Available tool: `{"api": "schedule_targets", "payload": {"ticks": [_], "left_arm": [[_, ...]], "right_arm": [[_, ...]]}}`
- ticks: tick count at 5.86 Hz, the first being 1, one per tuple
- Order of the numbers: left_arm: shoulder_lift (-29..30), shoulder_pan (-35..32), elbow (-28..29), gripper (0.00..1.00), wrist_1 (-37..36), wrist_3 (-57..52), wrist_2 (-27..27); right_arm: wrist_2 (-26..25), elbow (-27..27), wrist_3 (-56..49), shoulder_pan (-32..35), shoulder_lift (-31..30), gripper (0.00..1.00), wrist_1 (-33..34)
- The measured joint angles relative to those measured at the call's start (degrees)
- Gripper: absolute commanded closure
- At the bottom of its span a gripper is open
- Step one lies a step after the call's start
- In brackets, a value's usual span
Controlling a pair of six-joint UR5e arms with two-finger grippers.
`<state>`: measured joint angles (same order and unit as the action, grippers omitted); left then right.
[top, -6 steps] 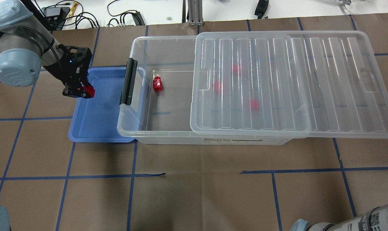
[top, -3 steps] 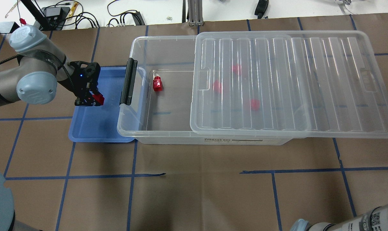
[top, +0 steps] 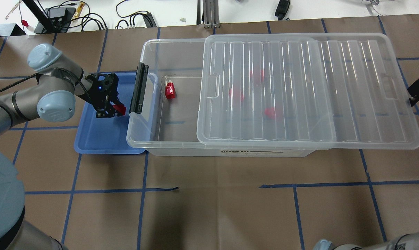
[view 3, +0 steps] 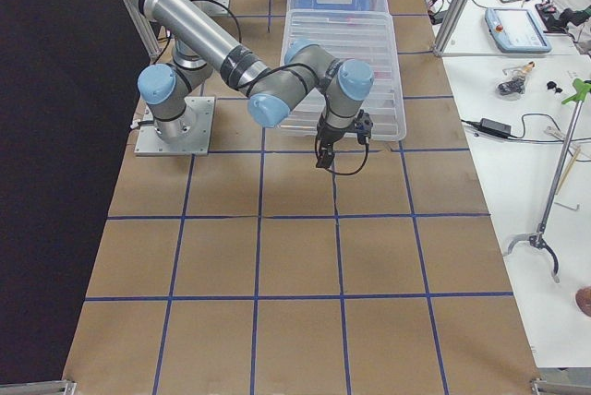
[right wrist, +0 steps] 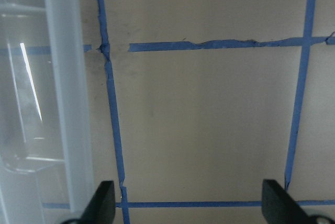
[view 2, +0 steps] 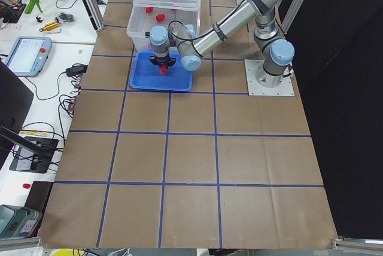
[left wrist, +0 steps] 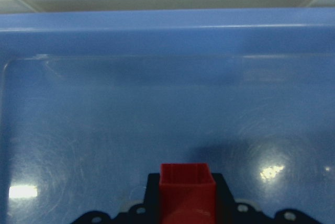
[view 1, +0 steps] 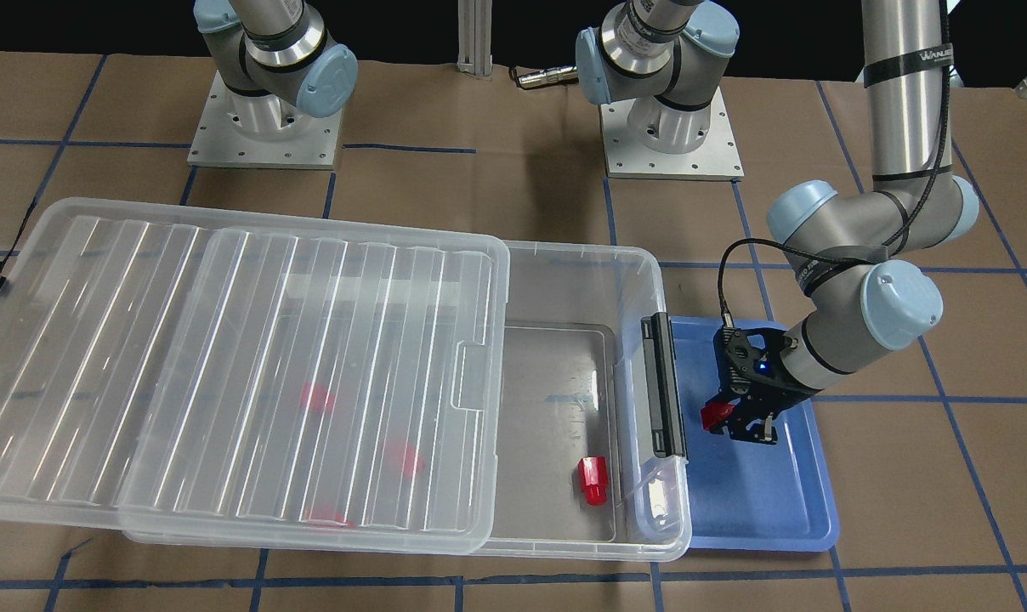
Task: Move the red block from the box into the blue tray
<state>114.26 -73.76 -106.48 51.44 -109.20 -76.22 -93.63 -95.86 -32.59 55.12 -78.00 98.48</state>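
My left gripper (top: 115,111) is shut on a red block (top: 120,110) and holds it low over the blue tray (top: 98,139), near the box's black latch (top: 139,88). The left wrist view shows the red block (left wrist: 187,192) between my fingers above the tray floor (left wrist: 157,103). The front view also shows the gripper (view 1: 729,422), the block (view 1: 716,414) and the tray (view 1: 760,501). The clear box (top: 150,52) has its lid (top: 299,90) covering most of it. My right gripper (right wrist: 191,208) is open and empty, beside the lid's right end (top: 417,90).
Another red block (top: 170,91) lies in the uncovered part of the box. Three more show blurred under the lid, one of them near the middle (top: 236,93). Brown paper with blue tape lines (top: 216,189) covers the table. Cables and tools lie at the far edge.
My left gripper has moved right and lower over the tray with the red block. The lid has slid to the left. My right gripper has come into view at the lid's right end.
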Motion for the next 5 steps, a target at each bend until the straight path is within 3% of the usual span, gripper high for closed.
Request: {"api": "schedule_targets", "payload": {"ticks": [3,5], "left_arm": [[-0.29,0.19,0.87,0.02,1.75,0.72,-0.27],[-6.25,-0.56,3.98,0.02,12.2,7.56,-0.24]], "right_arm": [[2.37,-4.87,5.67,4.6,-4.5,0.0,-0.08],[4.31,-6.01,7.27,7.89,-5.37,0.0,-0.13]]}}
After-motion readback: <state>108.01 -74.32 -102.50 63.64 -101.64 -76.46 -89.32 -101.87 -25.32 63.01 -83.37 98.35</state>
